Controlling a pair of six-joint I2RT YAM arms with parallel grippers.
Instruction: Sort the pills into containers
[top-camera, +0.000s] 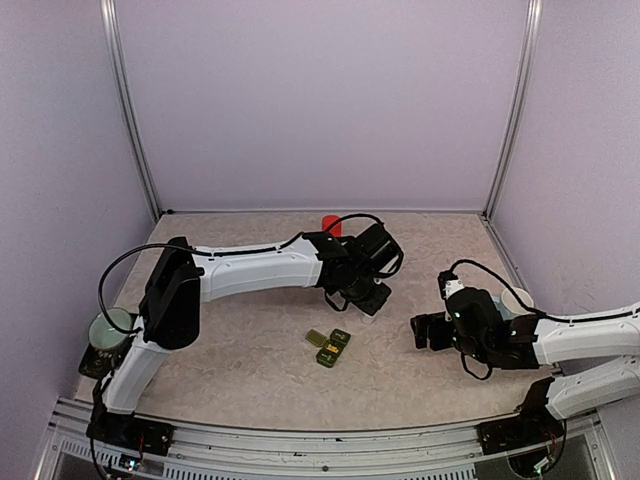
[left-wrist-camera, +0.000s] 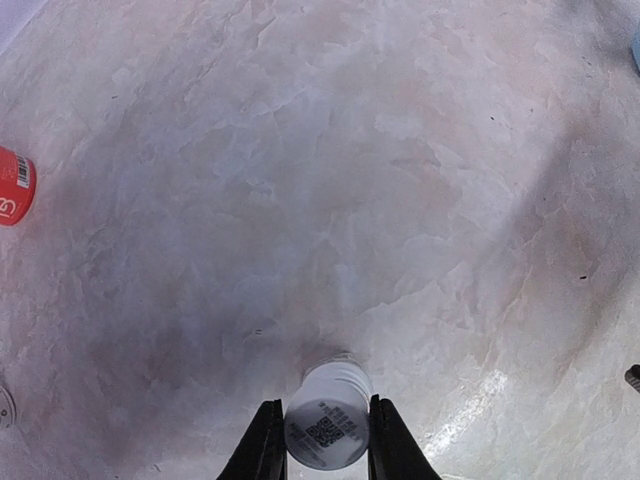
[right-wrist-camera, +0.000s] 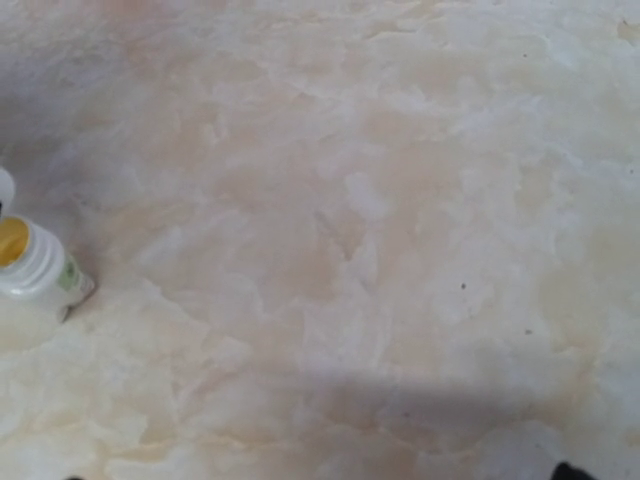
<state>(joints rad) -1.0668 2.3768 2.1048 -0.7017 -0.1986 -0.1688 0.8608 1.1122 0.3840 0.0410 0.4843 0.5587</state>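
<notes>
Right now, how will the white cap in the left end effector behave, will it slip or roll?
The white cap is round and smooth, so it may twist or slip between the left end effector's narrow fingers. Laid on its side it would probably roll. It looks like light, stiff plastic.

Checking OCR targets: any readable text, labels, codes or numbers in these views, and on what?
No words or numbers are legible.
White cap: QR code and fine print, too small to read.
Red item: barcode and a white mark, unreadable.
White bottle: green label, blurred.
</notes>
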